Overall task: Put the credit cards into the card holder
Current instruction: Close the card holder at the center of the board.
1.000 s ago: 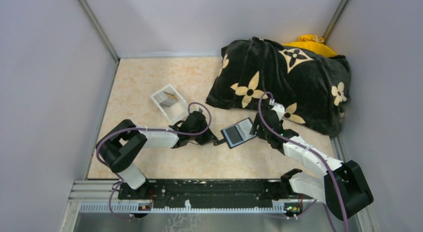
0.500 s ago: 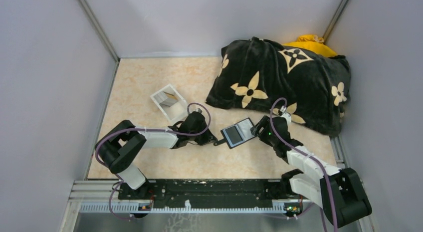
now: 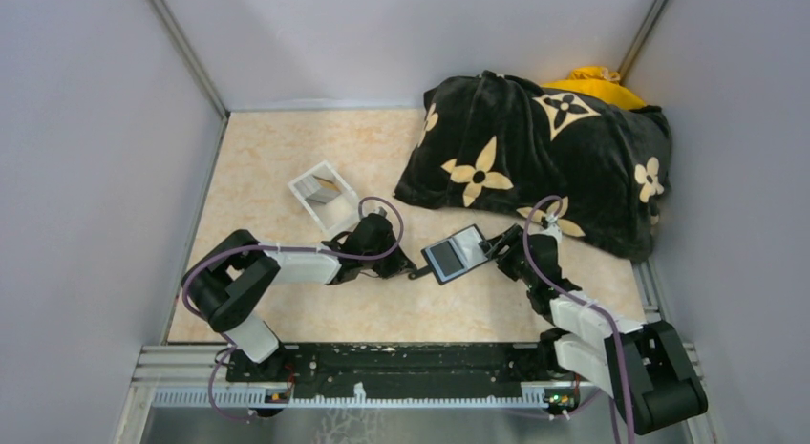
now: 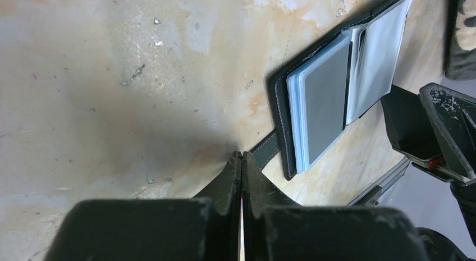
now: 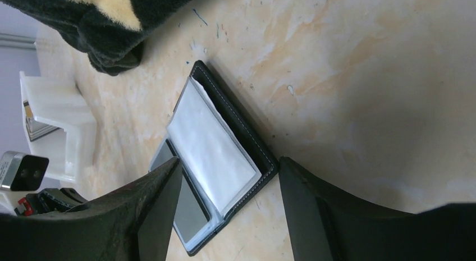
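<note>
Looking down, you see grey walls (image 3: 86, 177) closing 3 sides of a beige marbled table (image 3: 267, 158). A big black flower-patterned cushion (image 3: 573, 167) fills the far right corner, with something yellow (image 3: 594, 79) behind it. A pale tray-like box (image 3: 323, 198) sits left of centre.

Compared with 1 second ago, your right wrist has turned, while its fingertips have stayed nearly in place. The left arm, the box and the card holder (image 3: 457, 254) have not shifted.

The card holder lies open and flat between the 2 grippers. Its long axis runs from near-left to far-right in the top view, and its strap points at the left gripper (image 4: 242, 155). That gripper's jaws are pressed together on the strap's end. The right gripper (image 5: 230, 163) is spread wide with nothing in it, just beside the holder's far-right edge. 1 dark grey credit card (image 4: 325, 106) sits in the half nearer the strap, and a pale lining flap covers the other half.
</note>
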Controlling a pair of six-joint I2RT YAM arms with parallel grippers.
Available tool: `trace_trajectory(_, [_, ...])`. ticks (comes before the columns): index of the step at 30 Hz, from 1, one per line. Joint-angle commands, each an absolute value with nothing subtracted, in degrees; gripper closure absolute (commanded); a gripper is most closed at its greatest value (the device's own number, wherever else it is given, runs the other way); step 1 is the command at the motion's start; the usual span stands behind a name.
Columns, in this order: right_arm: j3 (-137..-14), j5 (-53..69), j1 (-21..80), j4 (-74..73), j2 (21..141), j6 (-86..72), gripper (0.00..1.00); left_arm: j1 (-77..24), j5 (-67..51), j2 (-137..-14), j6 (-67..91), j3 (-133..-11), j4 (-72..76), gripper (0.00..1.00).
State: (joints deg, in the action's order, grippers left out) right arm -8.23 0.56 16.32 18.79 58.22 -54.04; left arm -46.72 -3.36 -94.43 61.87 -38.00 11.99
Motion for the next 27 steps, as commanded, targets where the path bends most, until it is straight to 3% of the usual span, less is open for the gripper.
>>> trace_trajectory(1, [-5.87,2.95,16.00,22.44,59.28,-55.99,0.36,-46.32,-2.28,-94.91,60.28,-36.73,7.44,1.00])
trace_trajectory(9, [-5.83,4.02,16.00,25.06,58.87,-54.59,0.44,-46.21,-2.55,-95.40,60.16,-37.25,7.38,1.00])
trace_trajectory(27, [-9.86,2.43,16.08,23.90,59.24,-42.26,0.72,-46.14,-2.55,-96.28,60.16,-36.87,7.27,1.00])
